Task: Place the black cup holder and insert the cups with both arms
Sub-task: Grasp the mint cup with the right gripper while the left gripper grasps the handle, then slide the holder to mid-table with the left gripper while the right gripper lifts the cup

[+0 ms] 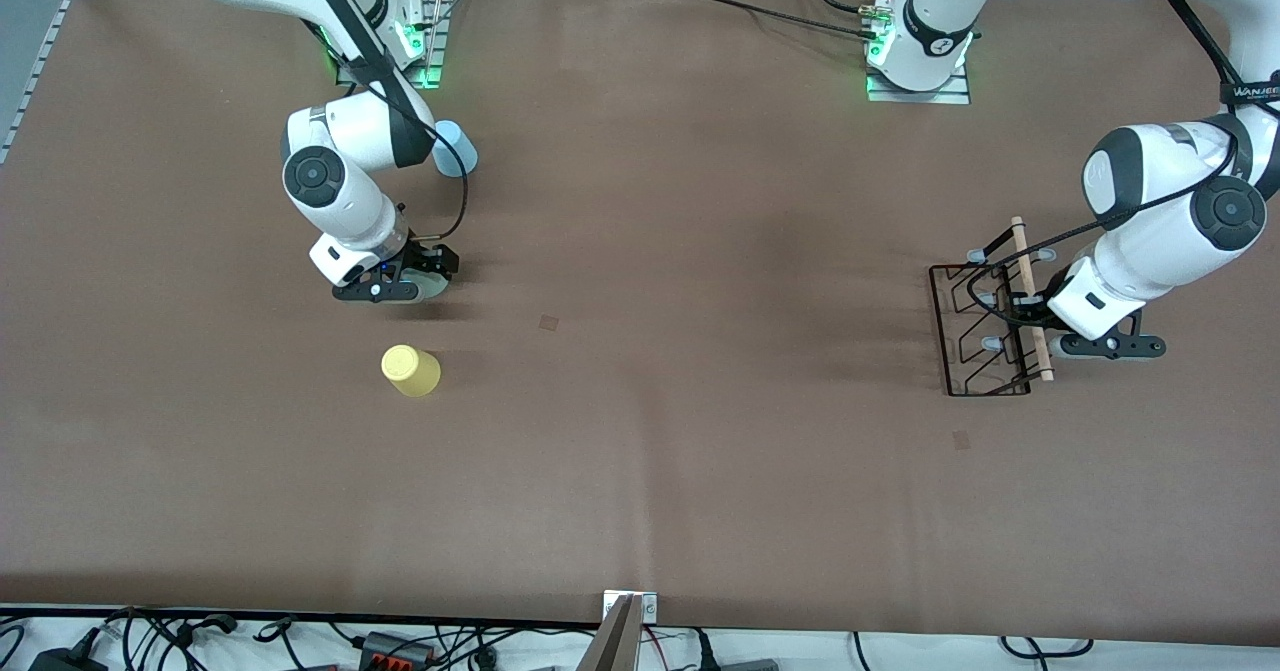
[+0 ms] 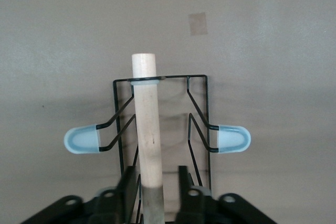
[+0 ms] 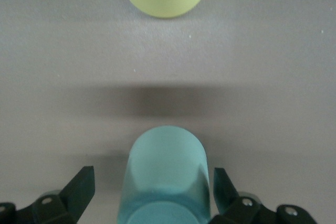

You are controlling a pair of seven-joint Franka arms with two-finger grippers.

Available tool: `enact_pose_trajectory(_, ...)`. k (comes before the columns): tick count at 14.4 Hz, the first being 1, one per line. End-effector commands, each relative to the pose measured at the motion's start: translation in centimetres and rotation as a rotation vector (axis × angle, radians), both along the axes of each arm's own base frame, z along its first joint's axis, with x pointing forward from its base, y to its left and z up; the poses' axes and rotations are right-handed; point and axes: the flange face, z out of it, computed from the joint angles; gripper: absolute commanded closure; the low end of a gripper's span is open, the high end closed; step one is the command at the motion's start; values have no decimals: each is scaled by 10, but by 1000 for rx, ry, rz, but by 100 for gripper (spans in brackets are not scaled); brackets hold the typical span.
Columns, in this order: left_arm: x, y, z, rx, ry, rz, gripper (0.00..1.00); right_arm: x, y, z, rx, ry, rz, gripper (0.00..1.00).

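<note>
My left end effector [image 2: 157, 195] — closing on rack's [image 1: 985, 326] rod [image 2: 147, 124]; right end effector [image 3: 152, 198] — spread around mint cup [image 3: 165, 177].

brown bench [image 1: 640, 431] fills the frame. two small darker square patches on it, one mid-frame [image 1: 549, 322], one lower right [image 1: 961, 439]. cables and plugs [image 1: 380, 643] along bottom edge, metal bracket [image 1: 630, 606] bottom centre.
</note>
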Motion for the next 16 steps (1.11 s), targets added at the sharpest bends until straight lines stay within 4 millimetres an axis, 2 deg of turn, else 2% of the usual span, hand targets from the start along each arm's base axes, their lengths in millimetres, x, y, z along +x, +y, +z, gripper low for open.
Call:
enact_pose_trajectory(1, 3, -1, 18, 16, -10, -3, 97, -16, -7, 4, 4, -3, -3, 0)
enact_pose_trajectory(3, 7, -1, 25, 17, -27, -3, 99, -22, -9, 2, 0, 6, -2, 0)
enact_pose_trajectory(5, 14, -1, 42, 19, -47, -3, 99, -23, -11, 1, 0, 7, -6, 0)
enact_pose_trajectory(8, 23, -16, 80, 14, 3, -28, 99, -22, -10, 3, 1, 3, -6, 0)
enact_pose_trajectory(10, 25, -59, 95, -7, 32, -75, 99, -21, -11, 3, 2, 0, -8, 0)
enact_pose_trajectory(11, 27, -82, 101, -15, 20, -77, 99, -21, -11, 4, 3, -2, -8, 3)
enact_pose_trajectory(13, 24, -132, 104, -33, 15, -72, 99, -19, -10, 7, 4, -6, -8, 44)
enact_pose_trajectory(14, 24, -164, 107, -48, 7, -68, 99, -15, -13, 11, 4, -11, -14, 61)
enact_pose_trajectory(16, 21, -225, 104, -77, 12, -15, 99, -12, -16, 20, -2, 11, -18, 81)
